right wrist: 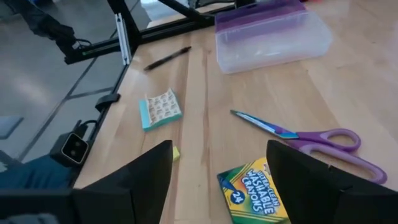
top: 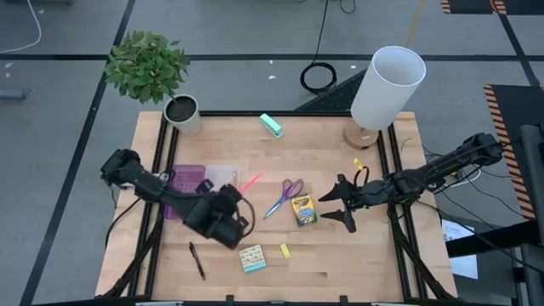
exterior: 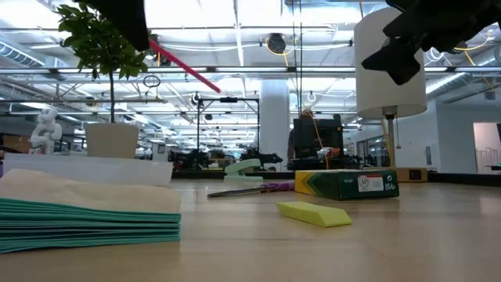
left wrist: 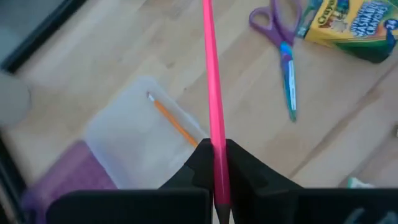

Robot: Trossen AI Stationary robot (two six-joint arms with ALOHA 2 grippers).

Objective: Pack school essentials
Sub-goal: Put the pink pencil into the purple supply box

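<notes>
Left wrist view — left gripper [left wrist: 217, 163] clamps pink pencil [left wrist: 211, 74]; right gripper [right wrist: 217, 171] — jaws wide, empty.

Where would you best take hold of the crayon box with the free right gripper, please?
Probably from above, across the narrow width of the crayon box, since it lies flat on the table. The open right gripper is already beside it. Close on the long side faces, staying clear of the scissors on its other side.

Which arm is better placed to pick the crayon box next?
The right. Its open gripper hangs beside the crayon box; the left gripper is shut on the pink pencil.
</notes>
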